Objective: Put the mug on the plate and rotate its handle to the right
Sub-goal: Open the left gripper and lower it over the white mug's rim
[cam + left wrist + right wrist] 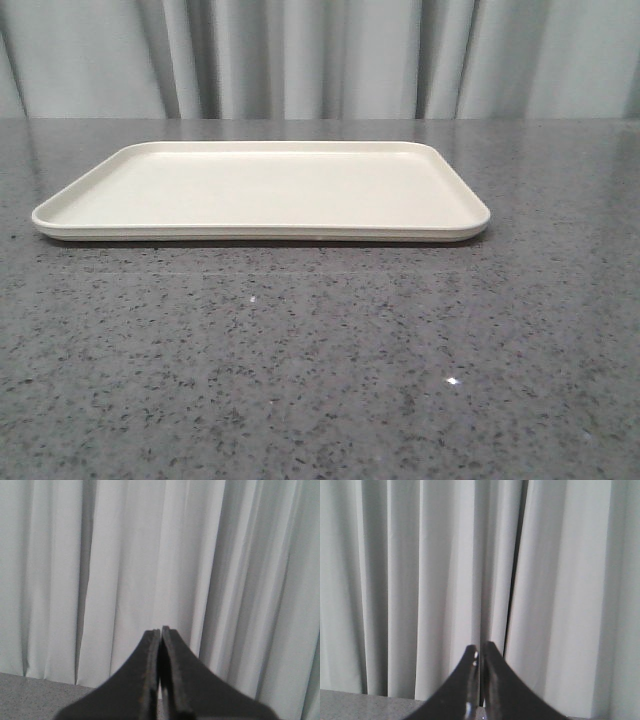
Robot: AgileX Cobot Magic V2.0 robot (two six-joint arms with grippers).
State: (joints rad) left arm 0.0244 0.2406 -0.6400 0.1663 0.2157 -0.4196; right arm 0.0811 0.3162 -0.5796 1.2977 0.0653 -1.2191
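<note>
mug nowhere in any view; plate [260, 190] bare on grey stone table [320, 380], task not yet begun. left gripper [161, 630] and right gripper [480, 647] pinched closed on nothing, aimed at pale curtain [420, 580].

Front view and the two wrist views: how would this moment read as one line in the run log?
plate: bare, on table | mug: not in view | left gripper: shut | right gripper: shut, facing curtain
</note>
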